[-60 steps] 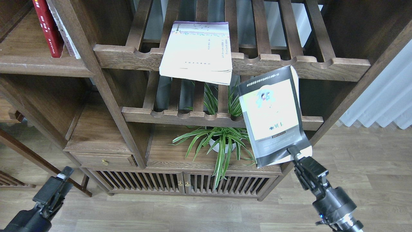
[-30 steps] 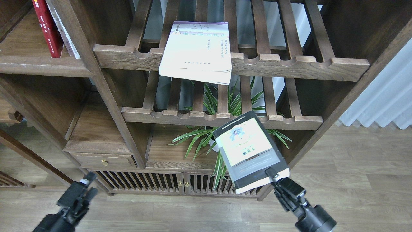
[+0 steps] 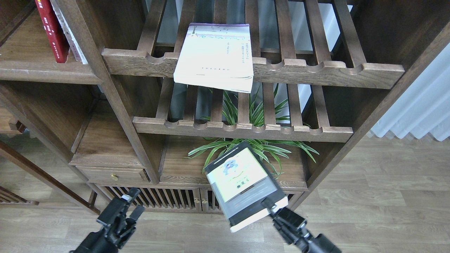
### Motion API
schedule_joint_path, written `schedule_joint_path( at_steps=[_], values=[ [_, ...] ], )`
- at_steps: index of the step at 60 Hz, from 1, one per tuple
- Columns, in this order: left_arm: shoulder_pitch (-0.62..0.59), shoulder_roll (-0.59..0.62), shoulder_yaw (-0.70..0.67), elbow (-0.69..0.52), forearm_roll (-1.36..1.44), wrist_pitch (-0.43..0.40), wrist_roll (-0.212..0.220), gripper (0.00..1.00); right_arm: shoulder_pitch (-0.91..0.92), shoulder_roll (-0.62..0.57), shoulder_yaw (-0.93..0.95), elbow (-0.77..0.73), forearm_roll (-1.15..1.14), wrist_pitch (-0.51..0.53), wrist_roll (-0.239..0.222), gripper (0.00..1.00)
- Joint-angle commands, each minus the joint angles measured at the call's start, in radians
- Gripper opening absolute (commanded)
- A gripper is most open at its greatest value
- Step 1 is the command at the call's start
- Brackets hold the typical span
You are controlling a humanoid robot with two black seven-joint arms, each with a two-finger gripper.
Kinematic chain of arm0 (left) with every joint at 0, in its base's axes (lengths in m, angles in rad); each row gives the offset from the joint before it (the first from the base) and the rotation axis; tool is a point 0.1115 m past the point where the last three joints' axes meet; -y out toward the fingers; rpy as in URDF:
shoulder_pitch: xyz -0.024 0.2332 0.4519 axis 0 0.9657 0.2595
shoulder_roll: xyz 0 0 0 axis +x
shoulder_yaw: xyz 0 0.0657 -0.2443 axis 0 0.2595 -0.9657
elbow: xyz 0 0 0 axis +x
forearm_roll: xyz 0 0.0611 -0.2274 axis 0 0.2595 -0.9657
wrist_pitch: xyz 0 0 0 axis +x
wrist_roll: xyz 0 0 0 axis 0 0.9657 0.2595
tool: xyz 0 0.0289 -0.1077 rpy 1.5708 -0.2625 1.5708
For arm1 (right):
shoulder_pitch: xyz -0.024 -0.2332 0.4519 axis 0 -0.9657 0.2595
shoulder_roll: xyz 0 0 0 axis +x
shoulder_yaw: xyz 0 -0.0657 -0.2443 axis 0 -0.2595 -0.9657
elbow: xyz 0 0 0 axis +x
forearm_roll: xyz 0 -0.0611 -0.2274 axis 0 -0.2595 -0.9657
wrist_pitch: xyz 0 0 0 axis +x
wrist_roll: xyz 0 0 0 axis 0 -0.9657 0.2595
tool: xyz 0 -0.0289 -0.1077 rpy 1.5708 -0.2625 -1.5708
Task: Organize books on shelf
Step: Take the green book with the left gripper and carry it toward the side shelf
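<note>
While the right gripper (image 3: 272,207) was clamped on the lower right corner of the black-and-yellow-green book (image 3: 242,184), that book sat tilted in the air, cover up, low in front of the cabinet doors (image 3: 158,200) and partly over the spider plant (image 3: 253,147). Its page block showed pale along the bottom edge. It touched no shelf.

Left gripper (image 3: 132,205) was at lower left, well apart from the book, fingers spread with a visible gap, nothing between them.

White book with the purple top strip (image 3: 214,56) lay flat on the upper slatted rack (image 3: 253,68), its near edge hanging past the scalloped front rail.

Red book (image 3: 52,31) stood upright on the plank shelf (image 3: 45,70) at upper left, a pale book (image 3: 72,38) leaning right beside it, touching or nearly so; couldn't tell which.

Lower slatted rack (image 3: 242,130) was below the white book, plant leaves poking up between its slats. Plant's pot was hidden behind the held book.

Small drawer with a brass knob (image 3: 113,174) sat left of the plant's compartment. Pale curtain (image 3: 422,105) at far right, wood floor (image 3: 379,196) underneath.
</note>
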Motion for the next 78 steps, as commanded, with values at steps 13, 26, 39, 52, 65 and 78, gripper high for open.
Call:
schedule_joint_path(
  at_steps=[13,26,39,52,65,78],
  values=[
    [-0.021,-0.037,0.082,0.018,0.0,0.0,-0.002,0.95,0.005,0.082,-0.06,0.0,-0.051,0.0,-0.021,0.04],
    [-0.054,-0.088,0.105,0.034,-0.003,0.0,-0.007,0.94,-0.011,0.116,-0.088,-0.002,-0.097,0.0,-0.029,0.04],
    [-0.06,-0.123,0.123,0.034,-0.006,0.0,-0.007,0.8,-0.025,0.119,-0.095,-0.005,-0.102,0.0,-0.033,0.04],
    [-0.059,-0.117,0.125,0.032,-0.007,0.0,-0.003,0.42,-0.026,0.117,-0.094,-0.011,-0.103,0.0,-0.033,0.04],
    [-0.056,-0.098,0.125,0.037,-0.055,0.0,-0.005,0.07,-0.026,0.119,-0.092,-0.014,-0.103,0.0,-0.033,0.04],
    [-0.05,-0.008,0.171,0.032,-0.099,0.0,0.007,0.02,-0.014,0.119,-0.085,-0.029,-0.105,0.0,-0.033,0.04]
  ],
)
